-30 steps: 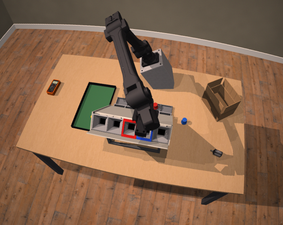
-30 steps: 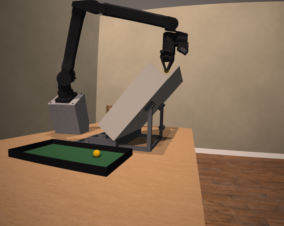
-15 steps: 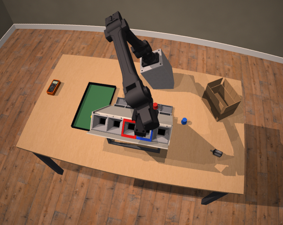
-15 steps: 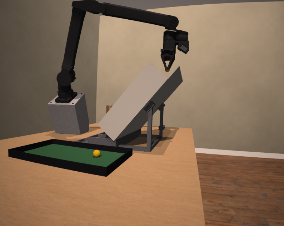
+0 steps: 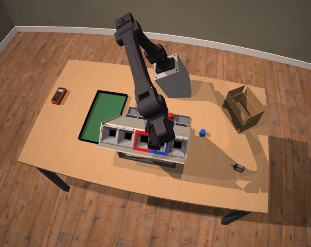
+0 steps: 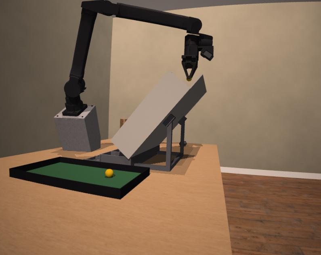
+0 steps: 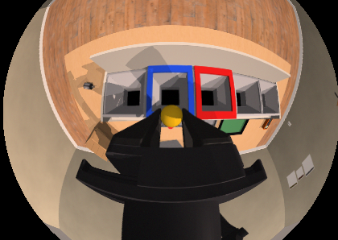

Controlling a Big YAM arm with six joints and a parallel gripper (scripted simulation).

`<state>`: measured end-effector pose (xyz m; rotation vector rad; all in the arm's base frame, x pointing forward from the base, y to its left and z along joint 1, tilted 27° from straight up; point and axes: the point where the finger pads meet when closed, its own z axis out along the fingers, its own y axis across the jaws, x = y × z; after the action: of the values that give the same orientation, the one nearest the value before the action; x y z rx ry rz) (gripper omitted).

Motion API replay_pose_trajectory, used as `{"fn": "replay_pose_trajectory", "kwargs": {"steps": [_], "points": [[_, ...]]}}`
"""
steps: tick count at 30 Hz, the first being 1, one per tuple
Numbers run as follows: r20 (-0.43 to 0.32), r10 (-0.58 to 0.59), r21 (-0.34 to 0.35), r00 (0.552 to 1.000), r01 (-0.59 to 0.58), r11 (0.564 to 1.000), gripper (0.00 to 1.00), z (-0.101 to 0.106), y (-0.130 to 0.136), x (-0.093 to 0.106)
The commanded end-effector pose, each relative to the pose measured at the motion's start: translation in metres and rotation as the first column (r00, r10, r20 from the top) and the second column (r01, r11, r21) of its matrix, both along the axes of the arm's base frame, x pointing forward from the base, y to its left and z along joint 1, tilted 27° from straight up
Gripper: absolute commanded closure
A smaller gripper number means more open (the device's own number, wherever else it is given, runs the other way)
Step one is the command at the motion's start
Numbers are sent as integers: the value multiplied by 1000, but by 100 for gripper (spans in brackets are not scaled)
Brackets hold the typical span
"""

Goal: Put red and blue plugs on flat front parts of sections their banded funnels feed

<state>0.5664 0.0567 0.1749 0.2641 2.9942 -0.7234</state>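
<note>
"What's the gripper (image 6: 188, 78) (image 7: 171, 114) doing?"

"Pinching a yellow marble (image 6: 189, 79) (image 7: 171, 116) between its fingertips, pointing down above the funnels. In the wrist view the marble overlaps the near edge of the blue-banded funnel (image 5: 166, 148) (image 7: 150, 86). I can't tell if it's exactly over the hole."

"And the red-banded funnel (image 5: 135, 140) (image 7: 233, 92)?"

"Right next to the blue one. The arm (image 5: 139, 63) (image 6: 152, 16) hides part of the blue band from the top."

"Where's the red plug (image 5: 170, 115)?"

"Upright on the row of sections (image 5: 182, 122), next to the arm's outline in the top view — which section, I can't say from here."

"Blue plug (image 5: 202, 133)?"

"On the table (image 5: 70, 159) (image 6: 127, 224), off the row, just past the funnel end farther from the tray (image 5: 88, 114) (image 6: 64, 183)."

"Any other marble?"

"One, the second marble (image 5: 100, 127) (image 6: 109, 172), resting on the tray's green floor. From the top only a sliver shows by the cover (image 5: 128, 122) (image 6: 149, 112)."

"And the meter (image 5: 58, 95) (image 7: 266, 123)?"

"Beyond the tray — well apart from the plugs."
</note>
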Motion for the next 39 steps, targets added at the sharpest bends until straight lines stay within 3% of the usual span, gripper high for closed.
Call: {"fn": "replay_pose_trajectory", "kwargs": {"steps": [1, 8, 12, 14, 15, 19, 24, 39], "points": [[41, 22, 9, 999, -22, 1000, 100, 23, 9, 14], [57, 9, 12, 998, -10, 1000, 100, 15, 2, 22], [0, 0, -1, 1000, 0, 1000, 100, -14, -11, 8], [0, 0, -1, 1000, 0, 1000, 100, -14, -11, 8], [21, 35, 3, 999, -35, 999, 100, -5, 8, 5], [8, 16, 2, 1000, -16, 1000, 100, -20, -6, 9], [35, 18, 7, 999, -18, 1000, 100, -9, -4, 12], [33, 18, 7, 999, -18, 1000, 100, -9, -4, 12]]}}
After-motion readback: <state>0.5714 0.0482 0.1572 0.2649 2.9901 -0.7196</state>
